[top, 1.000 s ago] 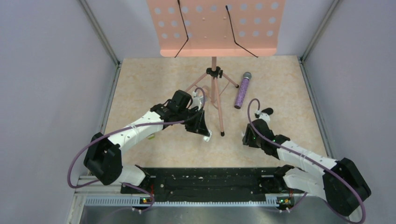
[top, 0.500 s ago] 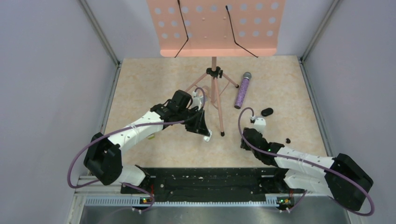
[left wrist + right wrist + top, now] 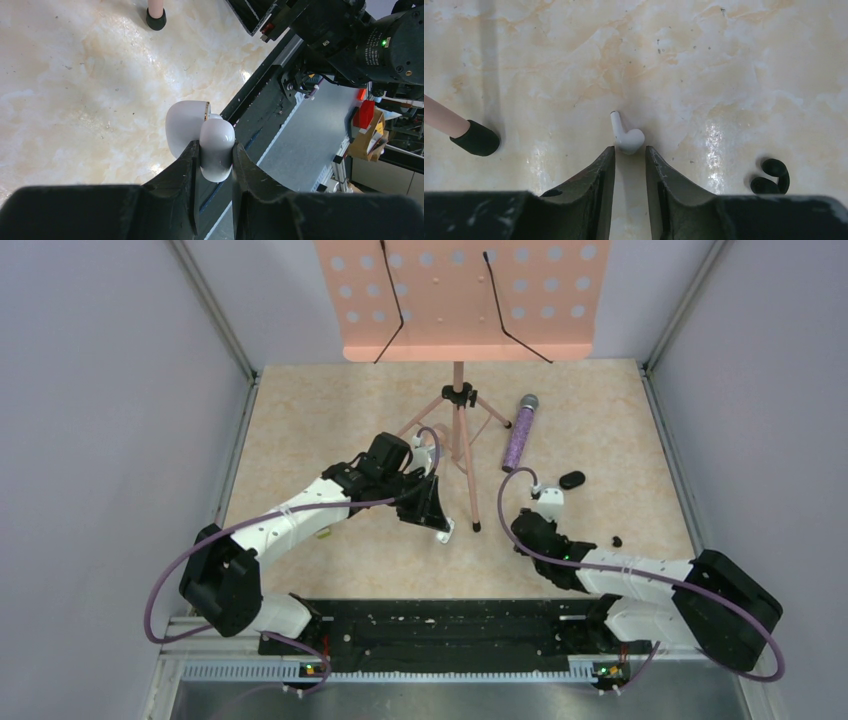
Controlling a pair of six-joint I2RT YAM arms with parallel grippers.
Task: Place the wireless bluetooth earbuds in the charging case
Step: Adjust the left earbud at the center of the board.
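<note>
The case (image 3: 186, 125) is clamped in the left gripper (image 3: 214, 152), presumably for loading. The right gripper (image 3: 630, 152), narrowed but empty, is lined up with the earbud (image 3: 629, 140) at its 12 o'clock.

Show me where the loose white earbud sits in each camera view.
Top external: not discernible, probably hidden under the right arm.
Left wrist: not in it.
Right wrist: white earbud on the table, just ahead of the tips of the right claw.
Shared landmark: the stand's black rubber foot.
</note>
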